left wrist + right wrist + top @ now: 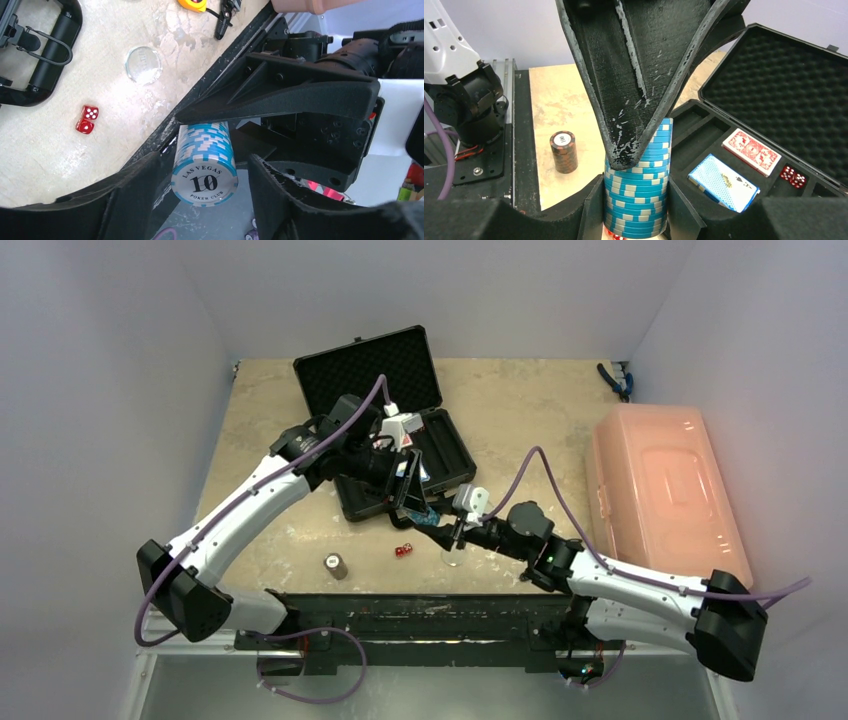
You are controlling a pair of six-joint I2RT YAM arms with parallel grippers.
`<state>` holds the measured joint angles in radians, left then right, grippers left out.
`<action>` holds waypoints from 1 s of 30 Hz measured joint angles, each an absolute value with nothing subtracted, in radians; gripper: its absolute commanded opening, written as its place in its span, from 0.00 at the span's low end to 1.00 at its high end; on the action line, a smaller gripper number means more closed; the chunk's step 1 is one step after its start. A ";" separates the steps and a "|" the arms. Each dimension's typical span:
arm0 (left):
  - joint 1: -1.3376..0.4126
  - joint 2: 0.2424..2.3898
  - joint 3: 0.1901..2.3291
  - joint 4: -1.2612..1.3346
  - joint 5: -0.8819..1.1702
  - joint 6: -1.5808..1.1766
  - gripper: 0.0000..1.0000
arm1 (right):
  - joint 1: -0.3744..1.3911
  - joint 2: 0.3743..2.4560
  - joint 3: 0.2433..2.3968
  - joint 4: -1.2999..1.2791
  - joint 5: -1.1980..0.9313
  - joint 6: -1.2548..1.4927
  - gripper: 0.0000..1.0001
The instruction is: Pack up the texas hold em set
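Observation:
The black briefcase (pixel 366 364) lies open, its foam lid up. A blue card deck (pixel 723 182), a red deck (pixel 752 151) and red dice (pixel 793 176) sit in its tray. My right gripper (pixel 636 200) is shut on a stack of blue chips (pixel 639 200) and holds it above the table, just in front of the case (pixel 420 512). My left gripper (pixel 205 167) is open around the same stack (pixel 205 160), with gaps on both sides. A brown chip stack (pixel 336 566), two red dice (pixel 403 550) and a clear disc (pixel 143 64) lie on the table.
An orange translucent box (pixel 665 490) stands at the right. Blue-handled pliers (pixel 615 380) lie at the far right corner. The tape measure (pixel 192 4) shows at the top edge of the left wrist view. The case handle (pixel 50 55) faces the near side.

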<state>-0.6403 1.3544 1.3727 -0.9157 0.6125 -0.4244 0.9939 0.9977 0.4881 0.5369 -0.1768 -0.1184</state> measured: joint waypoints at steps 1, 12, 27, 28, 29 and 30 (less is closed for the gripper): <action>-0.641 1.358 1.374 -0.910 0.611 -0.428 0.76 | 0.994 0.991 0.482 0.538 -0.168 -0.115 0.04; -0.642 1.367 1.413 -0.906 0.469 -0.429 0.93 | 0.994 0.983 0.453 0.541 -0.035 -0.062 0.00; -0.621 1.150 1.329 -0.942 0.060 -0.428 0.91 | 0.989 1.205 0.624 0.444 0.219 0.133 0.00; -0.620 1.139 1.318 -0.944 0.042 -0.428 0.91 | 0.987 1.218 0.638 0.435 0.223 0.139 0.00; -0.618 1.127 1.303 -0.944 0.023 -0.429 0.91 | 0.984 1.234 0.655 0.425 0.228 0.146 0.00; -0.617 1.114 1.287 -0.944 0.005 -0.429 0.91 | 0.978 1.252 0.675 0.413 0.228 0.156 0.00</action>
<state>-0.6170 1.1141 1.2873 -0.9443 0.0051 -0.4294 0.9775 1.2522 0.6754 0.4126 0.2283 0.1562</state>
